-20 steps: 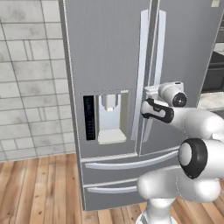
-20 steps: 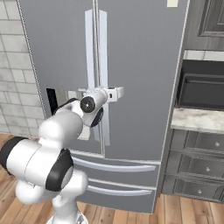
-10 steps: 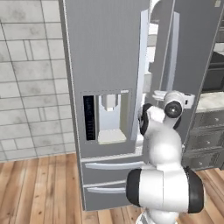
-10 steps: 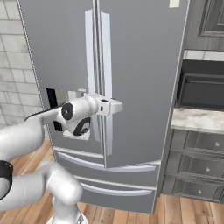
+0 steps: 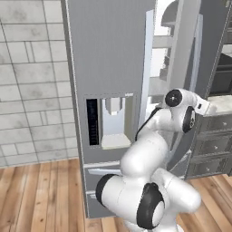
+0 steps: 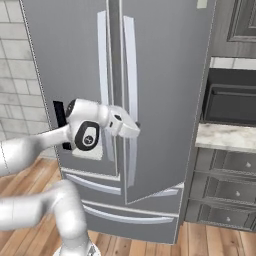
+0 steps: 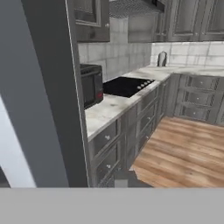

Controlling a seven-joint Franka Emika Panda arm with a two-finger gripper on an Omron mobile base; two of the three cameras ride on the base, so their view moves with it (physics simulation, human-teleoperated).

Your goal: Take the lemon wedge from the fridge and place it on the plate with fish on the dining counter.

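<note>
The tall grey fridge (image 5: 113,54) has its left door with the water dispenser (image 5: 113,120) closed. Its right door (image 5: 213,50) stands partly swung out, and white shelves (image 5: 161,43) show in the gap. My gripper (image 5: 205,107) sits at the right door's long pale handle (image 6: 131,75), near its lower half (image 6: 134,131). The fingers are too small and hidden to read. In the hand view the grey door (image 7: 39,87) fills the left side. The lemon wedge is hidden. The plate and the dining counter are out of view.
Right of the fridge run dark cabinets with a marble top (image 6: 225,137) and a black microwave standing on it. The hand view looks past a black cooktop (image 7: 129,85) to wooden floor (image 7: 183,148). A grey tile wall (image 5: 31,68) lies left of the fridge.
The right fridge door has swung further out and more of the white interior shows. My hand has moved outward and to the right with the door, and the arm has folded in front of the fridge.
</note>
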